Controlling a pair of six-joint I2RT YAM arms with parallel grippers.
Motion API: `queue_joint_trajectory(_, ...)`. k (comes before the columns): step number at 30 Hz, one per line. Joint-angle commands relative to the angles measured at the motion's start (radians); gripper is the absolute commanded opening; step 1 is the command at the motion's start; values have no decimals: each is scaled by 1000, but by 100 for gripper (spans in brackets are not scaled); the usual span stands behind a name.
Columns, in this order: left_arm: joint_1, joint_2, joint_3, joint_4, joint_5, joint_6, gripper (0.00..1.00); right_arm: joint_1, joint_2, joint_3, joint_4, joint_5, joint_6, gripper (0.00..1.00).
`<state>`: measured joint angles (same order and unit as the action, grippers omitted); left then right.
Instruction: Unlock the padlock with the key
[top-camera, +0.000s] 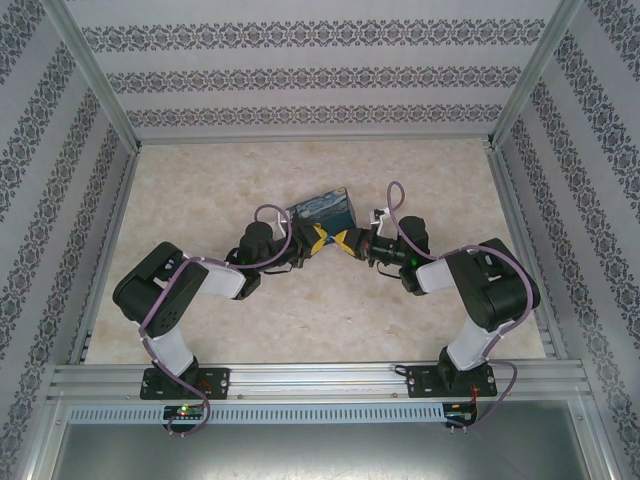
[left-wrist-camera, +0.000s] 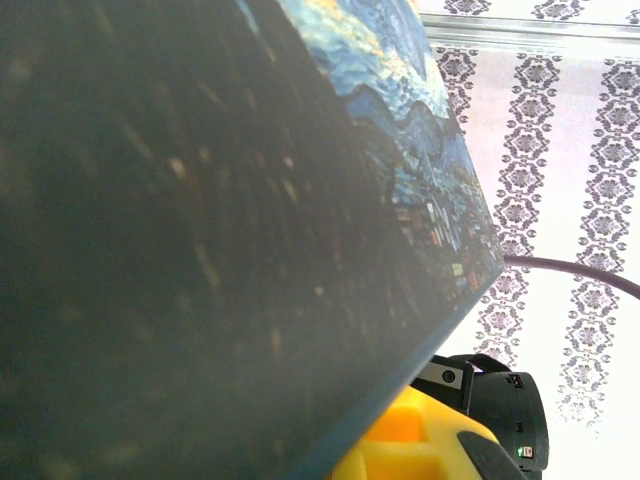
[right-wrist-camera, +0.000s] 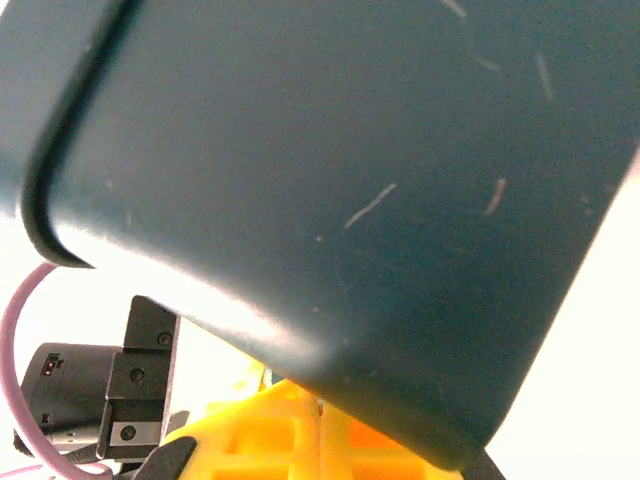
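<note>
My left gripper (top-camera: 319, 238) and right gripper (top-camera: 346, 240) meet tip to tip just in front of a dark box with a blue-yellow painted lid (top-camera: 320, 209). Both have yellow fingers. In the right wrist view the right gripper (right-wrist-camera: 320, 445) is shut, its two yellow fingers pressed together along a thin seam under the box's dark teal side (right-wrist-camera: 350, 180). In the left wrist view one yellow finger (left-wrist-camera: 410, 440) of the left gripper peeks out under the box's dark side (left-wrist-camera: 200, 250), and its jaws are covered. The padlock and the key are hidden.
The box lies at mid-table on a pale marbled tabletop (top-camera: 200, 200). Patterned walls with metal posts (top-camera: 95, 75) close in the back and both sides. A metal rail (top-camera: 320, 378) runs along the near edge at the arm bases.
</note>
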<state>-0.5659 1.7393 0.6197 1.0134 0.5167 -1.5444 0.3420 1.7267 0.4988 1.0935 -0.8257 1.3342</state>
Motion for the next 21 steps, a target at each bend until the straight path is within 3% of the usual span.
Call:
queue_joint_trajectory(1,-65,-23,46,88,299,36,0,14,43,25,110,88,64,0)
queue_joint_trajectory(17,-65,-21,44,82,293,43,0,29,-7,74,4,-101,-140,0)
queue_joint_trajectory(21,-65,-23,44,85,293,51,0,25,-42,68,-73,-88,-220,0)
